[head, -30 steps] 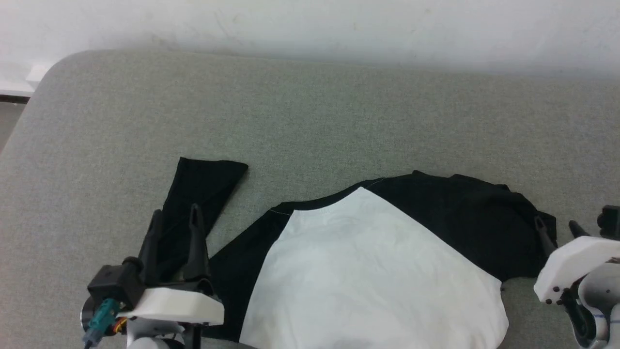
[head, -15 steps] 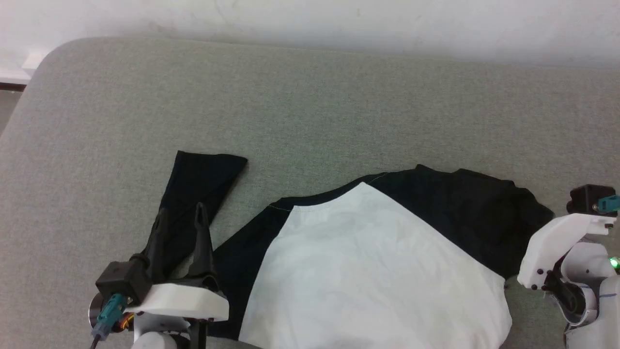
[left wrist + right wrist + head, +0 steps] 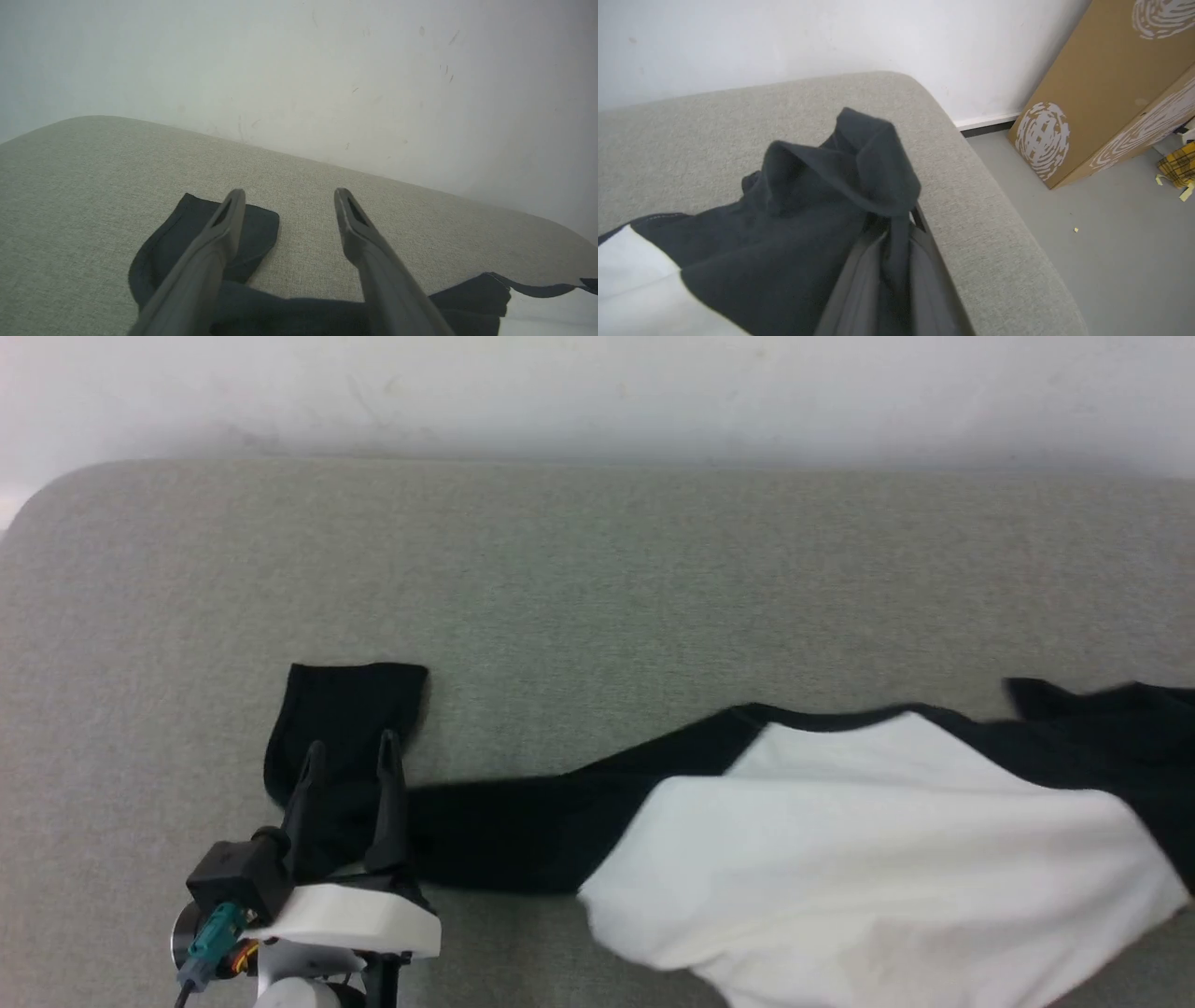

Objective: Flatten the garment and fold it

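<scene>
The garment [image 3: 868,859] lies stretched across the grey cushion, white body at the right, black shoulders behind it. Its left black sleeve [image 3: 355,700] runs out to the left and bends up at the cuff. My left gripper [image 3: 350,744] hovers open over that sleeve, nothing between its fingers; the left wrist view shows the left gripper [image 3: 289,193] with one finger over the sleeve's cuff [image 3: 187,224]. In the right wrist view my right gripper [image 3: 896,233] is shut on the bunched black right sleeve [image 3: 822,196], which drapes over its fingertips. The chest print and labels are hidden.
The grey cushion [image 3: 597,569] reaches back to a white wall [image 3: 597,392]. Its rounded right end [image 3: 971,186] drops to a grey floor [image 3: 1111,242]. A brown cardboard box [image 3: 1111,93] and a yellow checked item [image 3: 1176,163] stand there.
The garment has been dragged to the right, its left sleeve pulled out sideways. The right gripper has gone out of the head view. The left gripper has kept its place; the camera has shifted.
</scene>
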Motion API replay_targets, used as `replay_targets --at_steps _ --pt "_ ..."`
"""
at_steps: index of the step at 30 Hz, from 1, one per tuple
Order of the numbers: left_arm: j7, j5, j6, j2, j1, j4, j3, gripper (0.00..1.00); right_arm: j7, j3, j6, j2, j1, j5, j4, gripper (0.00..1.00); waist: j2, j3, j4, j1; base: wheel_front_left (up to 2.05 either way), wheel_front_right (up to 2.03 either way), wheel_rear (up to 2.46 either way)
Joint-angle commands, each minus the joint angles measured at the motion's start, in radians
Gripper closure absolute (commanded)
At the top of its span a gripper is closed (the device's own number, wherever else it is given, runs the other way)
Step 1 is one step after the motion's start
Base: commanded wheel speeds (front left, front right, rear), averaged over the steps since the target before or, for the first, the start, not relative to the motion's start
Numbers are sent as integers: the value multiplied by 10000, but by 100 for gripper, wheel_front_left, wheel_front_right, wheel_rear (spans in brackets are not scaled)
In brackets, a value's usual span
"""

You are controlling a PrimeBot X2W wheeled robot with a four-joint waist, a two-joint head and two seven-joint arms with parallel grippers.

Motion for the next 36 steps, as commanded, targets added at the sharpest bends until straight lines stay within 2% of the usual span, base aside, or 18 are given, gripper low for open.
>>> replay_targets --at_steps 1,5,12,13,14,15,17,20,22,26,30,36 --pt "45 -38 9 81 49 -29 8 0 -156 -273 -11 -24 144 -41 -171 100 0 -73 -237 0 0 0 0" --pt "136 -43 4 139 54 -85 -43 0 -11 -678 -11 -24 561 245 -61 100 0 -89 -543 0 0 0 0" --pt "322 -79 -65 203 -53 -125 -191 0 1894 441 -11 -24 1249 990 1285 100 0 -32 -826 0 0 0 0" --pt "350 -74 -77 212 -70 -119 -224 0 2121 607 -11 -24 1304 1079 1439 93 0 -27 -840 0 0 0 0" --pt "387 -73 -105 219 -85 -109 -274 0 2269 745 -11 -24 1359 1117 1528 21 0 -27 -846 0 0 0 0" --pt "428 -69 -134 235 -99 -95 -318 0 2359 815 -11 -24 1397 1176 1577 0 0 -33 -851 0 0 0 0" --pt "510 -74 -173 261 -142 -86 -384 0 2229 900 -11 -24 1418 1235 1506 0 0 -61 -867 0 0 0 0" --pt "732 -35 -295 364 -309 -78 -545 0 1449 950 -11 -24 1364 1096 1127 0 0 -94 -895 0 0 0 0" --pt "894 76 -369 397 -492 -98 -750 0 623 1064 -11 -24 1279 1003 755 0 0 -122 -916 0 0 0 0" --pt "1543 320 -611 437 -1062 37 -1332 0 -773 1931 -11 -24 1378 649 14 0 0 -140 -1018 0 0 0 0" --pt "2852 594 -1001 499 -1882 698 -2115 0 -1211 2711 -11 -24 1554 576 -474 0 0 -117 -1152 0 0 0 0" --pt "4853 960 -1585 475 -3272 2309 -3154 0 -1250 3418 -11 -24 1486 754 -603 0 0 44 -1426 0 0 0 0"
